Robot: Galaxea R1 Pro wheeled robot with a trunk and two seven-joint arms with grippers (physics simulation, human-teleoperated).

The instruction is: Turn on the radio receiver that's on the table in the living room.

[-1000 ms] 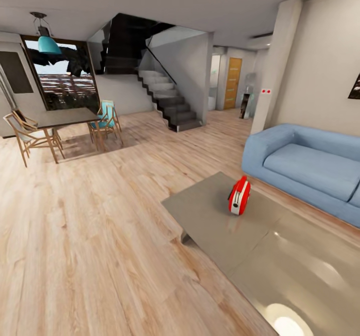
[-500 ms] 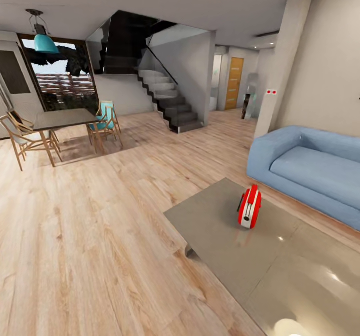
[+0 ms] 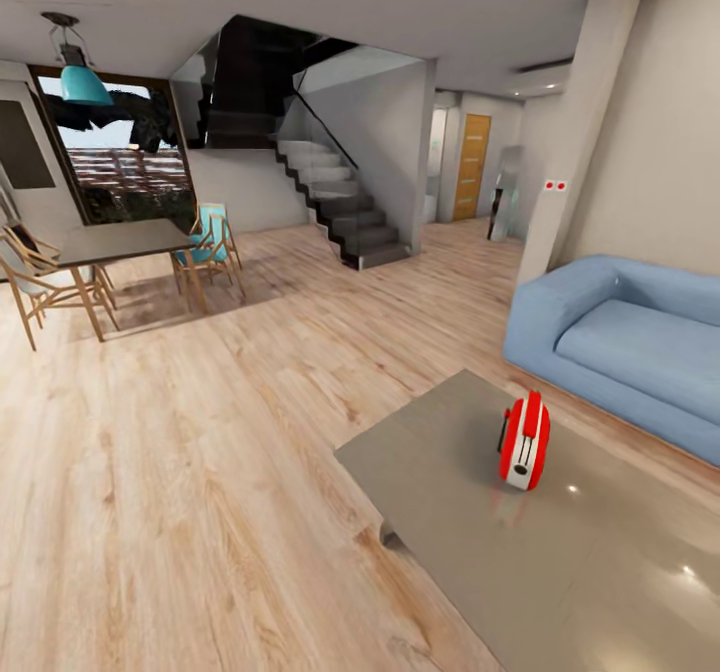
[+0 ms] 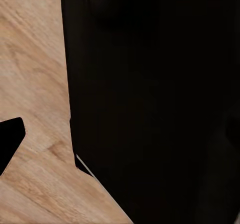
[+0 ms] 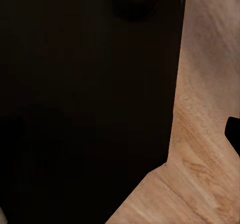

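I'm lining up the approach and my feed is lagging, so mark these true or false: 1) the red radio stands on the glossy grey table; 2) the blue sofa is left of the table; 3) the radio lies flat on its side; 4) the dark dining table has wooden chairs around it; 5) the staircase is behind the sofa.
1) The small bright-red rounded radio receiver stands on the large glossy grey-taupe table: true.
2) The blue sectional sofa is left of it: false, it sits to the right, beyond the table.
3) Radio lies flat: false, it stands upright on its base.
4) The smaller dark dining table has wooden chairs around it: true.
5) The dark staircase is behind the sofa: false, it rises at the far middle of the room.
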